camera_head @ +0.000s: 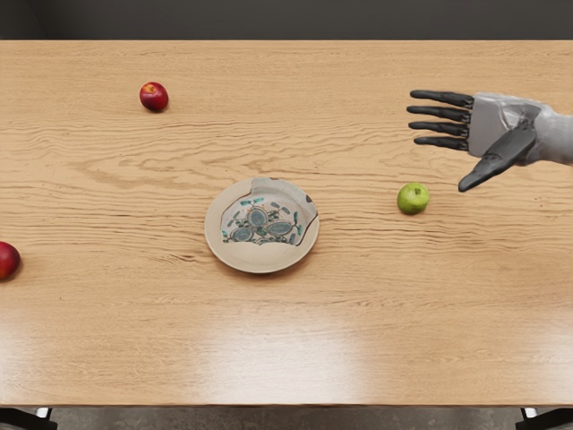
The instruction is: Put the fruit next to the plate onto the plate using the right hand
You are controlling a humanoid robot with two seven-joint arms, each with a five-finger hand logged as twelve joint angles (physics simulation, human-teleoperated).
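Note:
A green apple (413,198) lies on the wooden table to the right of a round patterned plate (223,251), which holds nothing. My right hand (448,134) reaches in from the right edge and hovers above and to the right of the green apple, apart from it. Its fingers (436,113) are stretched out flat toward the left and the thumb points down toward the apple. The hand is open and holds nothing. The left arm does not show.
A red apple (154,96) sits at the far left of the table. Another red apple (7,260) lies at the left edge, partly cut off by the picture. The table's front edge runs along the bottom.

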